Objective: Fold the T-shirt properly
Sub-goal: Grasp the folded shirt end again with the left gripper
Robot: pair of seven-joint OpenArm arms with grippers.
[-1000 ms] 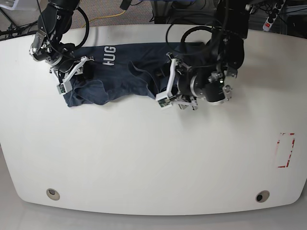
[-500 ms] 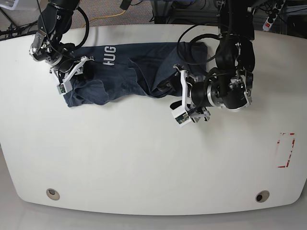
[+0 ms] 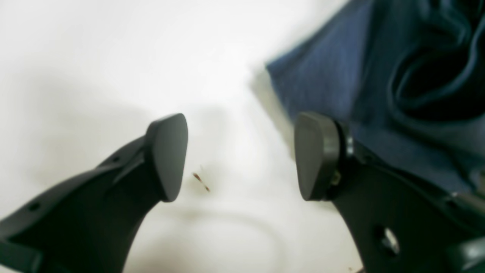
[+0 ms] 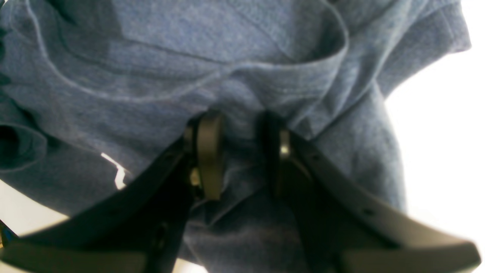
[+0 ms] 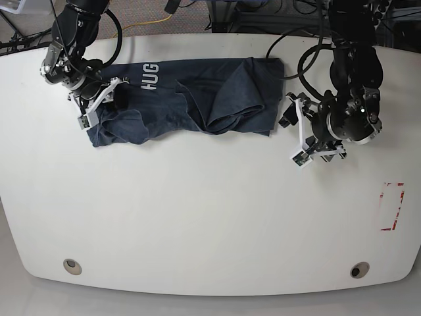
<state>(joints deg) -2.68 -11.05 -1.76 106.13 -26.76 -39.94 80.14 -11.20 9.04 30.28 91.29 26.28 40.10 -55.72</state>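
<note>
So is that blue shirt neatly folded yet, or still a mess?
Still a mess. The T-shirt lies bunched and wrinkled on the table, with loose folds near its middle and only "HUG" of its lettering showing.

T-shirt (image 5: 191,99) on table (image 5: 197,217), far side

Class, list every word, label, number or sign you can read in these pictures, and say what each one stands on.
"HUG": white block letters on the dark navy-blue cotton T-shirt, read sideways in the base view; any further letters are hidden by folds.
Red-and-white marking on the white table: no readable text.
Both wrist views: no text.
</note>
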